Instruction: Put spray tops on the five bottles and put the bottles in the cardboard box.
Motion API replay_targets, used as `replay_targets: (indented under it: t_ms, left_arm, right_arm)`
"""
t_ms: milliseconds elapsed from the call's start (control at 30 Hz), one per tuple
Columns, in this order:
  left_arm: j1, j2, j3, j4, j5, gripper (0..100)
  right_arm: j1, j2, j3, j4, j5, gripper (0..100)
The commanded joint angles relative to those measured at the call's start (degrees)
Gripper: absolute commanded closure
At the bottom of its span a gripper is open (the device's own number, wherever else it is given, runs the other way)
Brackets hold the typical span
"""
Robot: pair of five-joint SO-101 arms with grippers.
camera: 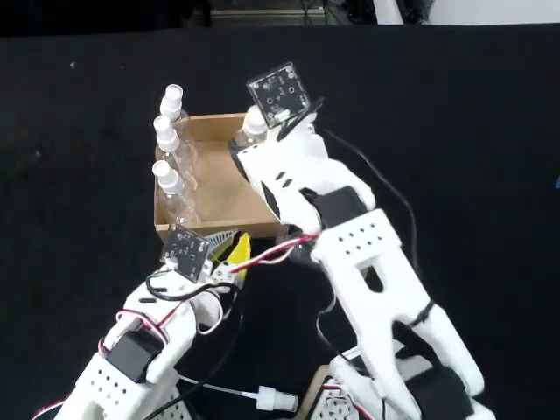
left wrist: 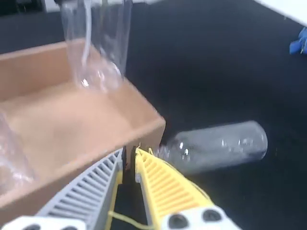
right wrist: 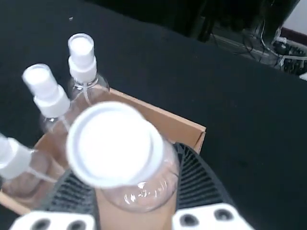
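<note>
Left arm: stretched forward, low; left gripper (left wrist: 129, 154) with its jaws nearly touching.
Right arm: stretched farther forward; right gripper (camera: 251, 147) clamped on a bottle (right wrist: 125, 188).

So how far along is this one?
Done: three topped bottles stand in the cardboard box. In hand: the right gripper holds a fourth topped bottle at the box's far corner. Left: a fifth bottle lies on the table beside the box, a loose spray top lies there too, and the left gripper holds nothing.
</note>
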Motion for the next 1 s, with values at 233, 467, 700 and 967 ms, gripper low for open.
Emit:
replay_targets:
  t_ms: [233,467,700,967]
  left_arm:
    - [0.22,-0.62,1.1,4.75,-0.09,97]
    - [-1.19,-0.7,-12.18,21.45,-0.09,97]
    - [-17.1,-0.7,-26.51,26.9,-0.18,97]
    - [-44.7,-0.7,-29.23,18.46,0.35,97]
  right_arm:
    - [2.37,3.74,1.8,-16.09,-4.84,98.8]
    - [2.29,2.68,8.22,-24.0,-4.48,98.8]
    - [2.29,2.86,8.4,-24.35,-4.75,98.8]
    - [2.29,2.95,8.57,-24.35,-4.84,98.8]
